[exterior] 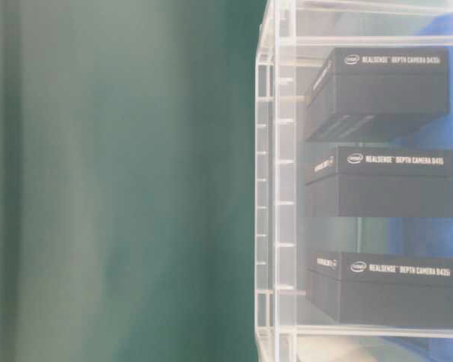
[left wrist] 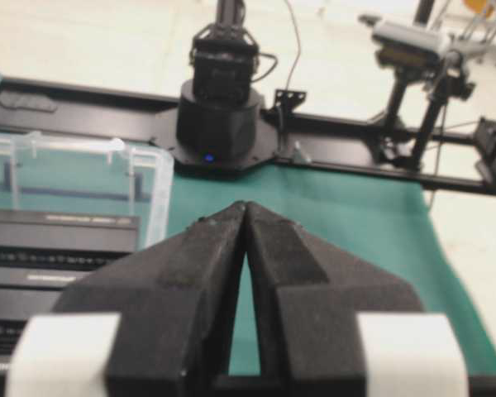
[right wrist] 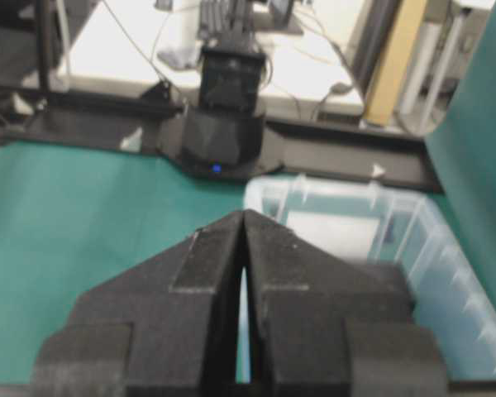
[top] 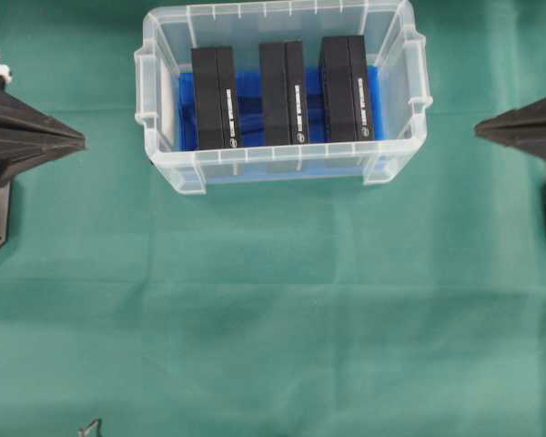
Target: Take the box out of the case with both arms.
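The case [top: 168,168] is a clear plastic bin with a blue sheet on its bottom, standing at the back centre of the green cloth. Three black boxes stand side by side in it: left [top: 216,97], middle [top: 283,92], right [top: 345,88]. At table level they show through the case wall [exterior: 266,226], the nearest [exterior: 385,290] printed with white lettering. My left gripper [top: 82,141] points at the case from the left edge, shut and empty, tips together [left wrist: 245,204]. The right gripper [top: 479,130] mirrors it from the right, shut, tips together [right wrist: 243,213].
Green cloth [top: 273,319] covers the table in front of the case. The opposite arm's base [left wrist: 221,124] stands past the cloth's far edge in the left wrist view. A small dark object [top: 91,427] lies at the near left edge.
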Tool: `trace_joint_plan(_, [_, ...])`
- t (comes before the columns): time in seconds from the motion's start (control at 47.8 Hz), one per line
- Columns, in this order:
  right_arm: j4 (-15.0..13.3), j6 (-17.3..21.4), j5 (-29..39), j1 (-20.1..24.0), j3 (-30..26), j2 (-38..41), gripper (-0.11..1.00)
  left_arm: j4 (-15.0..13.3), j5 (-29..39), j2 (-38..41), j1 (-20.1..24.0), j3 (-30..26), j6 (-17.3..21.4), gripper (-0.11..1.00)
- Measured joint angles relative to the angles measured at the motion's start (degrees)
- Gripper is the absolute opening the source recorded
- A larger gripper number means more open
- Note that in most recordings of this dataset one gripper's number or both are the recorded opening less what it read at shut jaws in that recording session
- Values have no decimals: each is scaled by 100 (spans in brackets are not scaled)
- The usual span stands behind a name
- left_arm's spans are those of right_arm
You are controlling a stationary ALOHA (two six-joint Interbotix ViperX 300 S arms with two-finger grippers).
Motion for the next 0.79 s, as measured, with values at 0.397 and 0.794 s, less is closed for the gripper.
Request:
trace_joint_plan(0.397, [0,0,1617,0,-1969,492,2,149,2180,606,62,-2320,-9,2])
trace_joint_plan(0.794, [0,343,2540,0,-2294,633,2,149,2716,800,132,-2646,9,2])
